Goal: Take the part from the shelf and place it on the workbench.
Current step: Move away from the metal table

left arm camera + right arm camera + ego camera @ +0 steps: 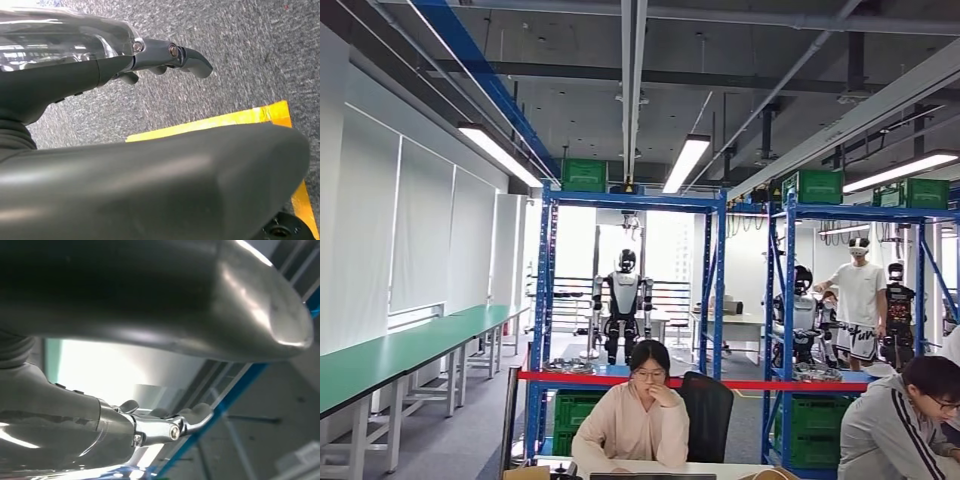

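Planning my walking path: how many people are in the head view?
3. One person seated at the desk ahead, one person seated at the right edge, one standing behind the right shelf. Others may be hidden.

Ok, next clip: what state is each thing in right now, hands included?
Left hand: holds nothing, fingers stretched out, above grey carpet.
Right hand: holds nothing, fingers extended, turned up toward the ceiling.
Blue shelf: upright, round metal parts lying on its middle level.
Green crates: on top of the shelf.
Ceiling lights: on.
Person at the desk: seated, hand at chin.
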Robot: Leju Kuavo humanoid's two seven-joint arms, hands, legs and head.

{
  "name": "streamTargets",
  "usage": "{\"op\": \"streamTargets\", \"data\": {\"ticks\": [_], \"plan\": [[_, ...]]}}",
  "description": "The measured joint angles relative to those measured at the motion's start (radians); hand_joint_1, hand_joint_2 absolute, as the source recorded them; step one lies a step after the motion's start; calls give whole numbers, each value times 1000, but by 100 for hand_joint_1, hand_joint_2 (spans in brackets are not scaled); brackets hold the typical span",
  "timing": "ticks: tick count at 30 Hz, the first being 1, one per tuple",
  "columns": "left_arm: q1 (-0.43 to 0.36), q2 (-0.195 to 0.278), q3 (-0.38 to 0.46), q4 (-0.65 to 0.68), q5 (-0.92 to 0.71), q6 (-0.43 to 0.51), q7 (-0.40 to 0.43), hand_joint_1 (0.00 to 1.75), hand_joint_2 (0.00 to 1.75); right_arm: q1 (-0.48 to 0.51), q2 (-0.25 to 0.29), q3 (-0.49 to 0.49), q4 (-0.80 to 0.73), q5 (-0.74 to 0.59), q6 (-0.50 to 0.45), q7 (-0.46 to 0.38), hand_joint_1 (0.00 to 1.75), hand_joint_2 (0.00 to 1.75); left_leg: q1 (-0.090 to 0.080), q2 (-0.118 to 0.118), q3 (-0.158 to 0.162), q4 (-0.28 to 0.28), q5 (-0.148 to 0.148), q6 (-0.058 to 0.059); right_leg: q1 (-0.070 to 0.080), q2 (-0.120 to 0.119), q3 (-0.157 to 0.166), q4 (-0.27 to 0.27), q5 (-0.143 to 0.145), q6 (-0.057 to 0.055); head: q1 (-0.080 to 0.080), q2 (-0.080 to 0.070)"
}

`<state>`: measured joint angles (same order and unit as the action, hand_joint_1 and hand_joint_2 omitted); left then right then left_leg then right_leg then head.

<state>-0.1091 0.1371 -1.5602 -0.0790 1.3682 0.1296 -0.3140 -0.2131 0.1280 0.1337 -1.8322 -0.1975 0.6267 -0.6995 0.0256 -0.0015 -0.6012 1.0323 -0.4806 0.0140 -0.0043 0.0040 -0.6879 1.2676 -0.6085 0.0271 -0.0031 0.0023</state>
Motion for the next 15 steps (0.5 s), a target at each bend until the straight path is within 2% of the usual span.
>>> {"op": "streamTargets", "data": {"ticks": [3,4,5,7,8,9,10,12,13,14,15], "plan": [[0,0,0,0,13,4,-2,0,0,44,23,-2,-93,11,42,0,0,0,-2,0,2,0,3,-5,1,1,112,-204,80,-8,0,0],[0,0,0,0,19,5,-3,0,0,61,32,-3,-118,20,61,0,0,0,-3,0,1,0,5,-10,3,1,130,-239,91,-11,0,0],[0,-1,0,0,25,5,-5,0,0,80,41,-3,-141,28,78,0,0,0,-3,0,1,-1,8,-15,6,2,135,-252,94,-15,0,0],[3,-1,1,0,34,7,-7,0,0,115,57,-3,-176,40,104,0,0,0,0,-1,0,-4,12,-28,7,1,130,-255,106,-28,0,0],[5,-2,2,0,37,7,-7,0,0,127,64,-3,-189,44,110,0,0,0,2,-2,-3,1,1,-33,7,0,126,-259,114,-36,0,0],[6,-3,2,0,39,8,-7,0,0,137,71,-4,-199,46,116,0,0,0,2,-2,-11,22,-25,-36,5,-2,121,-262,123,-45,0,0],[7,-3,3,0,42,8,-7,0,0,147,76,-5,-208,49,121,0,0,0,2,-2,-23,61,-64,-37,4,-3,113,-265,131,-51,0,0],[8,-4,4,0,50,10,-7,0,0,168,82,-9,-217,58,129,0,0,0,1,-2,-55,180,-152,-36,8,-5,94,-264,145,-58,0,0],[8,-4,5,0,53,11,-7,0,0,178,83,-11,-219,65,131,0,0,0,1,-2,-62,228,-179,-36,10,-5,82,-263,153,-58,0,0],[9,-4,6,0,56,12,-7,0,0,185,83,-14,-219,70,131,0,0,0,0,-2,-54,245,-189,-36,11,-5,69,-262,162,-57,0,0],[9,-4,7,0,59,14,-7,0,0,191,83,-18,-218,75,129,0,0,0,0,-2,-27,223,-180,-35,12,-4,57,-261,170,-56,0,0]]}}
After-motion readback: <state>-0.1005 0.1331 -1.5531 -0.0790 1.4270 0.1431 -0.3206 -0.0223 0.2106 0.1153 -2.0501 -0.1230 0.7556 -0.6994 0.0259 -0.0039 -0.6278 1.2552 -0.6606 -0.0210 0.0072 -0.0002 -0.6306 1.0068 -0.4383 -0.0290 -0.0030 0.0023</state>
